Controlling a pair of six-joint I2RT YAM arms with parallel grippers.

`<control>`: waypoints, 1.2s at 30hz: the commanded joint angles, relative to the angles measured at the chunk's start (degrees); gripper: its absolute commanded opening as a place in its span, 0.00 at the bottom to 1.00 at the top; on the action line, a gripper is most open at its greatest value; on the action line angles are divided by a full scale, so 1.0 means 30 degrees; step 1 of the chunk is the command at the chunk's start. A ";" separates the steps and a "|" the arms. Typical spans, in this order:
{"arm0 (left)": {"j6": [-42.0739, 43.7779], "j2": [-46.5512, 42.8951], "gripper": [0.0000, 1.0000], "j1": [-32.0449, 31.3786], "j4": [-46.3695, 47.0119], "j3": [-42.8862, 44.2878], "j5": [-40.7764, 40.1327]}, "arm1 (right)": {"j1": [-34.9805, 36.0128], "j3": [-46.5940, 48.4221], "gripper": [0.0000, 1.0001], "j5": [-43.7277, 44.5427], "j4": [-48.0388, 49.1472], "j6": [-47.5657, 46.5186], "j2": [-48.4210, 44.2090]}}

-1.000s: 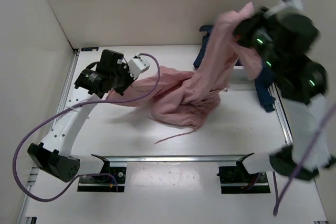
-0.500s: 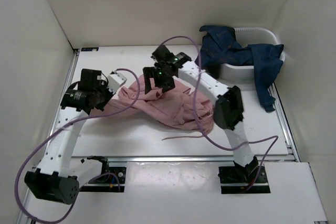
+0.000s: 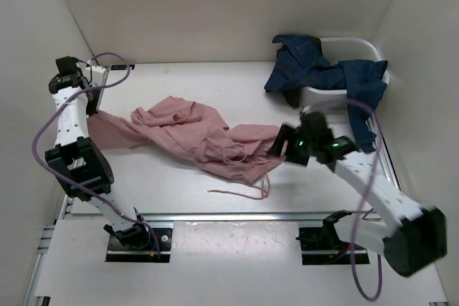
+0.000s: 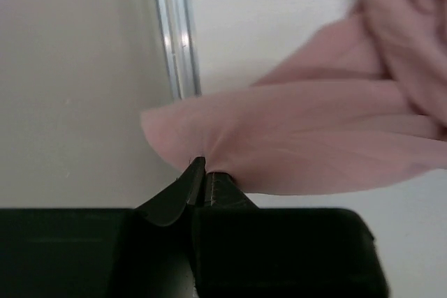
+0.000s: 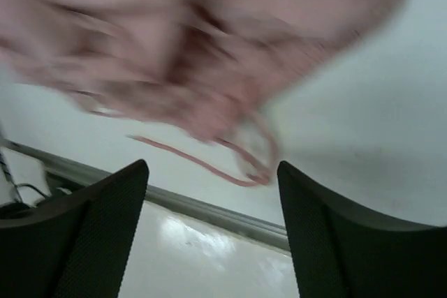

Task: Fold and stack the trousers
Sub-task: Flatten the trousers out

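I see the trousers [image 3: 193,134] in a loose crumpled heap mid-tabletop [image 3: 179,84]: dusty pink, matte, soft, heavily wrinkled. One leg is drawn out as a flat strip toward the left wall. My left hand [image 4: 202,170] is pinched together on the end of that leg. In the left wrist view the cloth fans out from the black fingertips in smooth broad folds, right beside the ridged metal rail [image 4: 174,33] at the tabletop edge.

My right hand [image 5: 211,169] sits low at the right end of the heap, its fingers [image 5: 91,235] spread apart with nothing between them; they are black with finely textured pads. The right wrist view is blurred, but it shows bunched pink cloth just beyond the fingertips. A thin pink drawstring [image 3: 237,193] loops on the white surface at the near side of the heap.

In the far right corner is a white plastic tub [image 3: 362,46] with a rounded rim. Dark blue denim [image 3: 308,69] is draped over it and spills onto the tabletop, not touching the trousers.
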 commanded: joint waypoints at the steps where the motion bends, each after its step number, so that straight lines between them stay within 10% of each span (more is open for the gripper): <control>1: -0.0348 -0.0161 0.14 -0.0505 -0.2596 0.0810 0.2495 | 0.0067 -0.4886 0.80 -0.4844 0.3221 0.2884 0.1920; 10: -0.0524 -0.1565 0.14 -0.0713 -0.1983 -0.2211 0.1851 | 0.3550 -0.0685 0.95 -0.7051 0.4170 0.0662 0.8951; 21: -0.0699 -0.1948 0.14 -0.0713 -0.1805 -0.3326 0.2202 | 0.4698 0.2334 0.95 -0.2367 0.0772 0.2242 1.3963; 28: -0.0875 -0.2532 0.14 -0.0713 -0.2010 -0.2916 0.2202 | 0.3849 0.2574 0.68 -0.1363 0.3545 0.3412 1.3938; 36: -0.0494 -0.3587 0.14 -0.0713 -0.2362 -0.3297 0.2026 | 0.1301 -0.1496 0.00 -0.3534 0.8005 0.5375 1.1687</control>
